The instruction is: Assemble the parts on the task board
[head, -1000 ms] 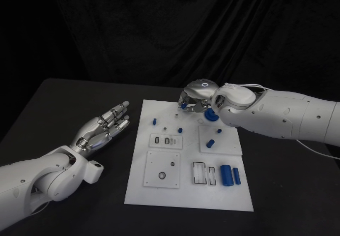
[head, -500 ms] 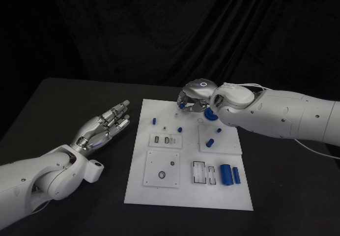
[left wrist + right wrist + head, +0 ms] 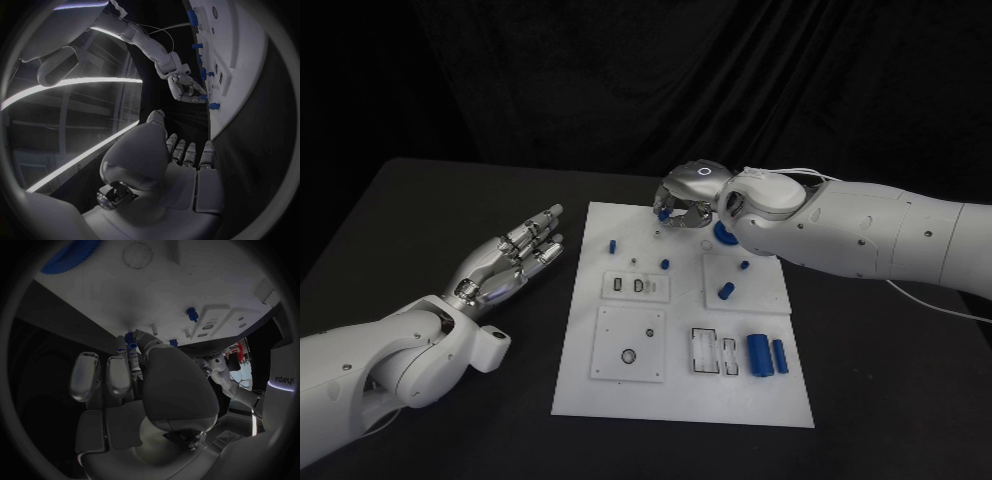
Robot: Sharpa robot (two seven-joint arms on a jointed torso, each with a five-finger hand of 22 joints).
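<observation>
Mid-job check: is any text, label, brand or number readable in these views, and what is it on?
"sharpa": reads upside down on a white robot casing in the right wrist view.
Task board: outlines and holes, no readable marks.
Right robot hand, pinching a blue part: a lit ring, no lettering.
Nothing else is legible.

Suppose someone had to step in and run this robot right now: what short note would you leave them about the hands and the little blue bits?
Left hand: open, fingers apart, holding nothing, beside the white task board.
Right hand: over the board's far edge, pinching a small blue part.
On the board: two blue cylinders lying near the right edge, a blue gear by the right hand, small blue pegs in the middle.
Done: cannot tell which parts are seated.
Left: place the pinched part, then the loose cylinders.
</observation>
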